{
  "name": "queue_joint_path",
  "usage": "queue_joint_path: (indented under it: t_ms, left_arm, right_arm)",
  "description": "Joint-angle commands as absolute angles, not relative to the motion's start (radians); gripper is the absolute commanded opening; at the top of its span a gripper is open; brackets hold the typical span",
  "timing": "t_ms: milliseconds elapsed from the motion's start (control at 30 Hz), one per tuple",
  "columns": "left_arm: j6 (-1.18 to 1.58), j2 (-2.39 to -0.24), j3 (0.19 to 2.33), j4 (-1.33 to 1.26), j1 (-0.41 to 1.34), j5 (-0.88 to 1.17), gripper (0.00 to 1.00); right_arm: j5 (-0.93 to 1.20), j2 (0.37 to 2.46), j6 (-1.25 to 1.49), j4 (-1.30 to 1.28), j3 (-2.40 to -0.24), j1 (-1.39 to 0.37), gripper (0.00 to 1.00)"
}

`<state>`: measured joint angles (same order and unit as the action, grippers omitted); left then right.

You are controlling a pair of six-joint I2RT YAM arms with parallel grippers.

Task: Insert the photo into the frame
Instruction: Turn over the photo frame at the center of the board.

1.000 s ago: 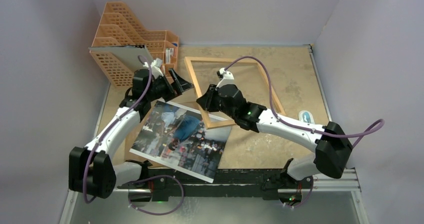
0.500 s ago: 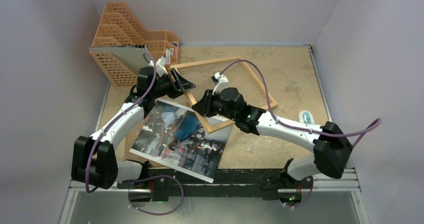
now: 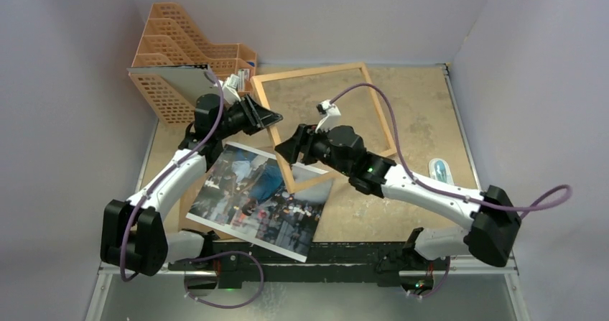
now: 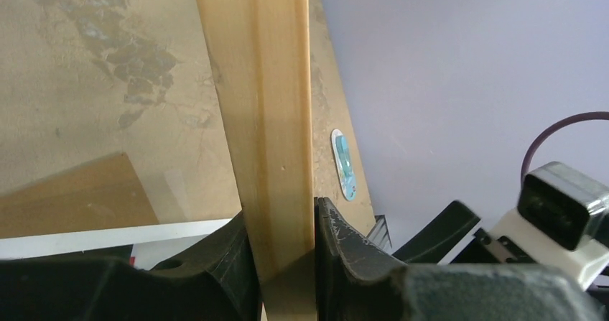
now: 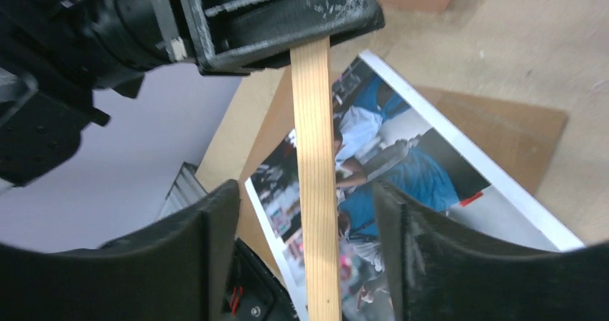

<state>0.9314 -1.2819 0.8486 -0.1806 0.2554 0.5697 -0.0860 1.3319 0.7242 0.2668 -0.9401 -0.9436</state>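
The frame (image 3: 379, 109), thin light wood with a clear pane, is held tilted above the table. My left gripper (image 3: 267, 117) is shut on its left rail. In the left wrist view both fingers (image 4: 345, 242) press the rail (image 4: 258, 84). My right gripper (image 3: 290, 149) stands open astride the same rail lower down. The right wrist view shows a gap on each side of the rail (image 5: 316, 120) between the fingers (image 5: 215, 220). The photo (image 3: 258, 200), a glossy street scene with a white border, lies flat beneath the frame's near corner (image 5: 409, 163).
A brown backing panel (image 3: 188, 195) lies under the photo. An orange file rack (image 3: 179, 48) stands at the back left, close behind my left gripper. A small blue-and-white oval sticker (image 3: 439, 167) sits at the right table edge. Purple walls enclose the table.
My left gripper has shut on the frame's left rail. My right gripper has opened and let go of that rail. The frame has turned, its far edge swinging back.
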Motion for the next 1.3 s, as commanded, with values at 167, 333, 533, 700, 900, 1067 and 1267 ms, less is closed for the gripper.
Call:
queue_joint_path:
  t_ms: [167, 333, 533, 700, 900, 1067, 1267]
  left_arm:
    - [0.726, -1.141, 0.876, -0.292, 0.266, 0.52, 0.0]
    - [0.581, -1.12, 0.963, -0.227, 0.319, 0.503, 0.0]
    - [0.351, -1.149, 1.074, -0.117, 0.328, 0.552, 0.0]
    - [0.254, -1.134, 1.014, -0.194, 0.328, 0.515, 0.0]
    - [0.192, -1.08, 0.894, -0.336, 0.328, 0.528, 0.0]
    - [0.104, -1.051, 0.829, -0.368, 0.328, 0.547, 0.0]
    - [0.01, -1.013, 0.776, -0.386, 0.332, 0.55, 0.0]
  right_arm:
    - [-0.331, 1.051, 0.835, 0.147, -0.946, -0.92, 0.85]
    - [-0.456, 1.092, 0.984, -0.103, -1.149, -0.824, 0.92]
    - [-0.501, 1.201, 1.062, -0.172, -1.392, -0.707, 0.94]
    - [-0.383, 1.281, 1.187, -0.199, -1.495, -0.569, 0.95]
    - [-0.163, 1.383, 1.331, -0.179, -1.519, -0.439, 0.91]
    - [-0.08, 1.455, 1.295, -0.202, -1.592, -0.412, 0.9]
    - [0.054, 1.508, 1.248, -0.192, -1.619, -0.379, 0.86]
